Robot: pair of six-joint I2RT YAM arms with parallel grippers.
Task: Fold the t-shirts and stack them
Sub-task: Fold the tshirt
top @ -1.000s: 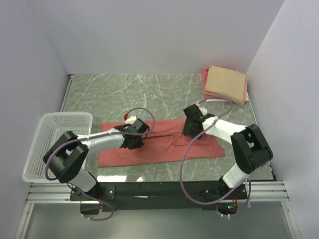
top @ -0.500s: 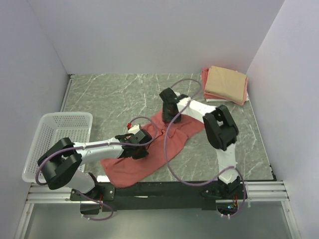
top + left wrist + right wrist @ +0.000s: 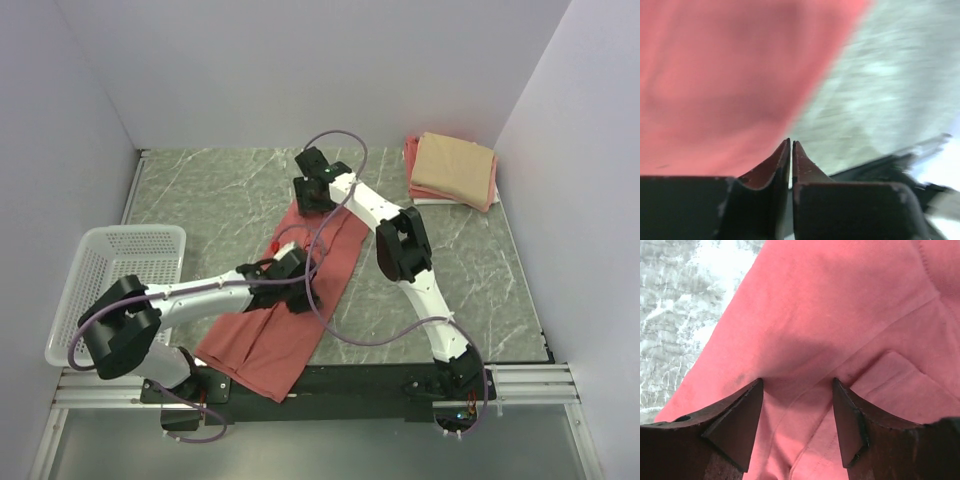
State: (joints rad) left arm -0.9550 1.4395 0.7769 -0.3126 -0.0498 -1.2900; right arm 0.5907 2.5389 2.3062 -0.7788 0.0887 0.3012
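Long salmon-red short-sleeved cloth t-shirt [image 3: 258, 350] runs diagonally on the grey-green marbled table [image 3: 220, 190], from upper centre of the top view down to lower left. Its lower end hangs past the table's near edge.

Left gripper [image 3: 295, 290] moves above the shirt about mid-length, centre of frame. In the left wrist view the left gripper [image 3: 791, 145] is clenched and the fingertips [image 3: 782, 155] meet with only a hairline gap. No cloth shows between them. Red cloth [image 3: 715, 75] fills the upper left of that view and bare table the right. View is blurred.

Right gripper [image 3: 312, 190] is at the shirt's far end, upper centre. In the right wrist view the right gripper [image 3: 797, 385] is released, fingers [image 3: 740, 425] spread wide, red cloth [image 3: 840, 300] with a seam under and between them, table at upper left. Can't tell whether the tips touch the cloth.

Folded tan t-shirt [image 3: 455, 165] lies on top of a folded pink one [image 3: 411, 160] in the upper right corner, well apart from the red shirt.

White plastic mesh basket [image 3: 135, 230] stands at the left edge.
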